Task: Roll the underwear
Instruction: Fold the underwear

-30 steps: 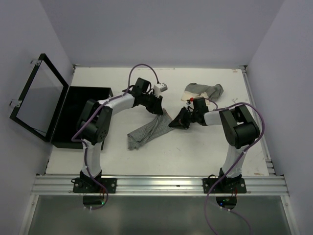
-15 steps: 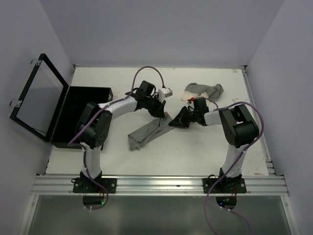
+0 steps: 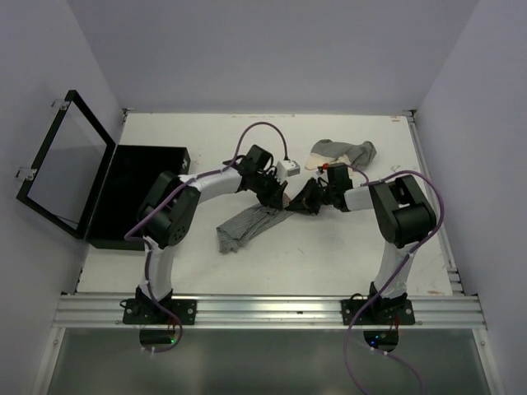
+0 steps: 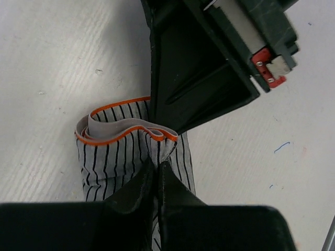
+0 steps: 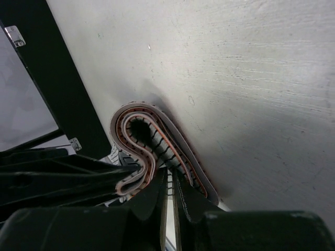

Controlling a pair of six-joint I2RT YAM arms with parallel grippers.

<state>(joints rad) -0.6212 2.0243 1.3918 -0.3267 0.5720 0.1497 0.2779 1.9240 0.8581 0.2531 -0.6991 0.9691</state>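
Observation:
One piece of underwear (image 3: pixel 241 225), grey with thin black stripes and an orange-edged waistband, lies stretched across the middle of the table. Its right end is lifted and bunched between both grippers. My left gripper (image 3: pixel 278 196) is shut on the cloth just below the waistband fold (image 4: pixel 125 130), its fingertips (image 4: pixel 149 175) pressed together. My right gripper (image 3: pixel 302 202) faces it from the right, shut on the curled waistband (image 5: pixel 137 137). In the left wrist view the right gripper's black body (image 4: pixel 199 68) stands right behind the fold. The two grippers nearly touch.
More underwear (image 3: pixel 344 151), grey and cream, lies in a heap at the back right. A flat black box (image 3: pixel 136 185) stands at the left with its hinged lid (image 3: pixel 66 169) raised. The table's walls close in on the left, back and right.
My left gripper has moved right, up to the right gripper, and shut on the lifted end of the striped underwear. The right gripper has stayed in place, holding.

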